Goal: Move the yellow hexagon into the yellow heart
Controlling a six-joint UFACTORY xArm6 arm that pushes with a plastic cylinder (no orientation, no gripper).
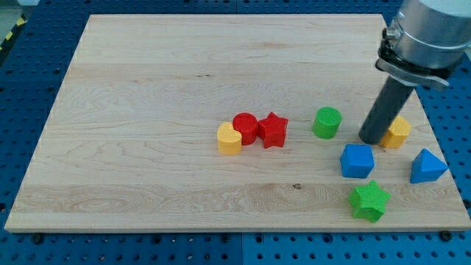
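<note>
Yellow hexagon sits at the view's right, touching my tip on the tip's right side. Yellow heart lies well apart, leftward, beside the red cylinder.

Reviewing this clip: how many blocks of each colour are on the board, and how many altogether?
Yellow: 2, the yellow heart and the yellow hexagon beside my tip
Red: 2, red cylinder, red star
Green: 2, green cylinder, green star
Blue: 2, blue cube, blue pyramid
Total: 8
</note>
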